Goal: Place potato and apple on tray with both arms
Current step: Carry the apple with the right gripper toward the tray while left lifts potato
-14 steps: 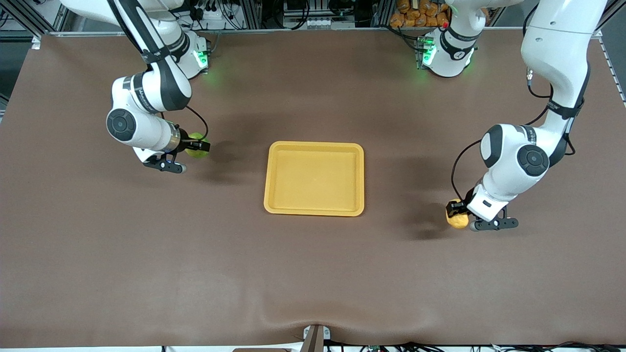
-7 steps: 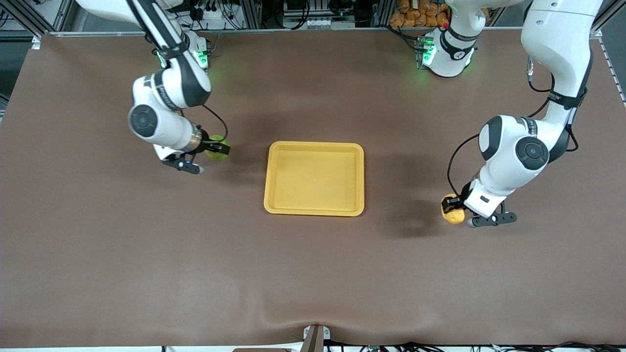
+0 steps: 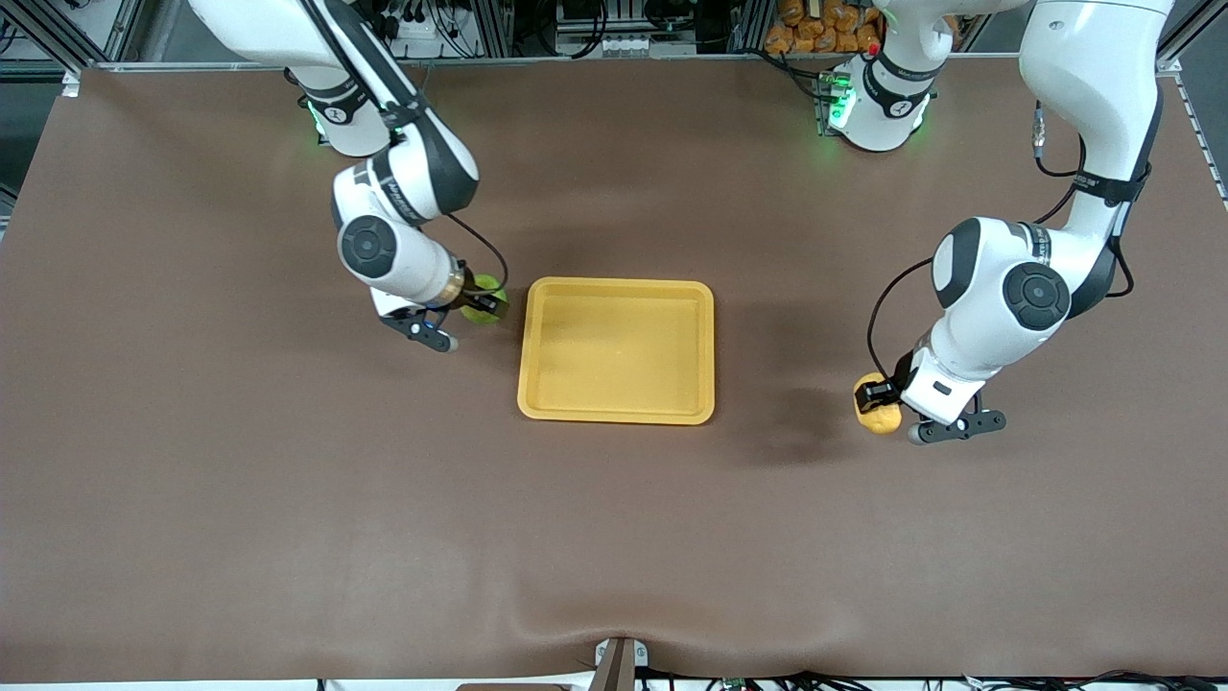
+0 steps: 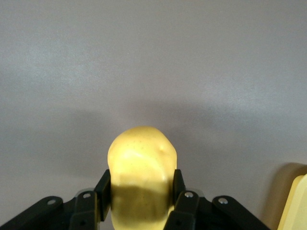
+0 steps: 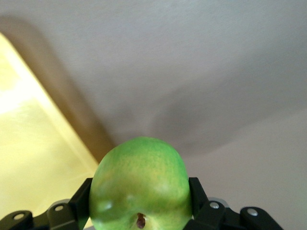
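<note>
The right gripper (image 3: 483,304), clamped on the apple (image 3: 483,294), has swung in from the right arm's end of the table and now hangs at the tray's (image 3: 616,415) nine o'clock rim, nearly ready to release. The left gripper (image 3: 878,396), clamped on the potato (image 3: 879,416), has crept inward yet sits well out at the tray's four o'clock. Brown table cloth (image 3: 288,499) is bare; equipment racks (image 3: 576,24) line twelve o'clock.
</note>
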`<state>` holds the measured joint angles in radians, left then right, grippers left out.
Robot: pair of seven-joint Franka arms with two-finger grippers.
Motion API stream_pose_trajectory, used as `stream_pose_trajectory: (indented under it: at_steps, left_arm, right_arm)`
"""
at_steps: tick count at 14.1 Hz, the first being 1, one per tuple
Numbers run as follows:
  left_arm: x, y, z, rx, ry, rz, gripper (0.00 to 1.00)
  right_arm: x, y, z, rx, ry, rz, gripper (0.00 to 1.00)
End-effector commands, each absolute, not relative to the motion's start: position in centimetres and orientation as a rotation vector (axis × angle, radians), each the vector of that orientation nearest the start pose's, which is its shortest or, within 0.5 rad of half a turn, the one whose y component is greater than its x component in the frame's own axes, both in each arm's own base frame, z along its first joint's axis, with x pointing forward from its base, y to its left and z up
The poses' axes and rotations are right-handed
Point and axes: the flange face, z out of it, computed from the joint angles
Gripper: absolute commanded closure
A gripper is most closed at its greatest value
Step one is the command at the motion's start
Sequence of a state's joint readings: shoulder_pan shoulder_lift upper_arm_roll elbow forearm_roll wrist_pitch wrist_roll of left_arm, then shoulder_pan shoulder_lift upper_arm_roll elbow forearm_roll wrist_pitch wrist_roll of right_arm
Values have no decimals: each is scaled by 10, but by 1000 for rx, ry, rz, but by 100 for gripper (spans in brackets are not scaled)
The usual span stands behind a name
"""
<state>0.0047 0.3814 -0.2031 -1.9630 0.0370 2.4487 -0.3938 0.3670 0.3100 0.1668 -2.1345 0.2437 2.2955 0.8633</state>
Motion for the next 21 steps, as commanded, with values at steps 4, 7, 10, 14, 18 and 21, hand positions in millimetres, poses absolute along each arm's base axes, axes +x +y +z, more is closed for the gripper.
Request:
stream_pose_trajectory:
  at_steps: [4,7,10,14,18,21]
  left_arm:
    - [611,-141,306,-3196,-362,-146,100]
    - [611,-156,316,-3188,-397,-110,100]
    - [610,-172,329,-3160,-396,-17,100]
    - [596,-210,335,-3132,-440,40,100]
    - [583,-248,339,-3121,-497,42,100]
    - [574,-273,341,-3119,-514,37,100]
  right_arm:
    - [497,329,257,-2881,887,377,100]
    - [506,355,247,-2843,972,369,100]
    - [510,379,237,-2820,1032,377,100]
    - [507,399,222,-2802,1063,361,100]
    - [505,412,209,-2786,1100,355,89]
    - [504,413,207,-2802,1089,358,0]
